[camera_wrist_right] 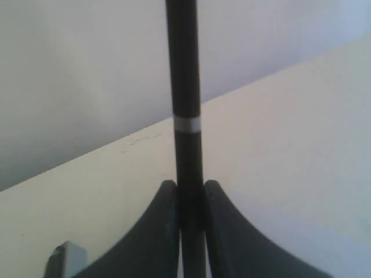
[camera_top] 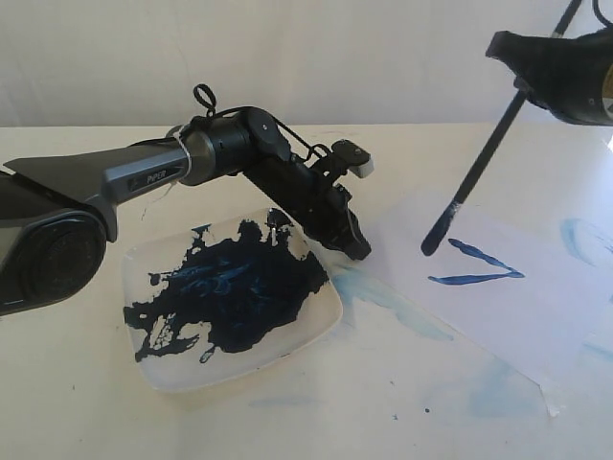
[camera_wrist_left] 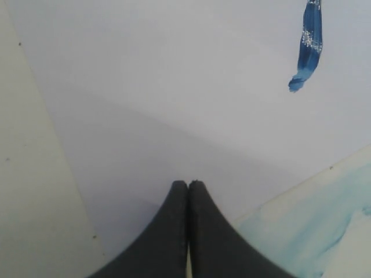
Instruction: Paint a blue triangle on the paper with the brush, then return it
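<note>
Paintbrush (camera_top: 484,158), long, thin and black with a narrow silver band, hangs tilted in the right gripper (camera_top: 522,84), whose jaws pinch its handle. Its dark bristle tip is in the air above the large whitish rectangular paper sheet (camera_top: 536,316), just beside the dark-blue painted triangle (camera_top: 476,279), which shows as two strokes meeting at one end and apart at the other. The left gripper (camera_top: 356,251), jaws pressed together on nothing, is over the paper's edge beside the square white plate (camera_top: 182,374) smeared dark blue.

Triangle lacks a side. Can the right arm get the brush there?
Probably yes: the right gripper holds the brush, tip beside the blue triangle strokes; left gripper sits off to the side.
</note>
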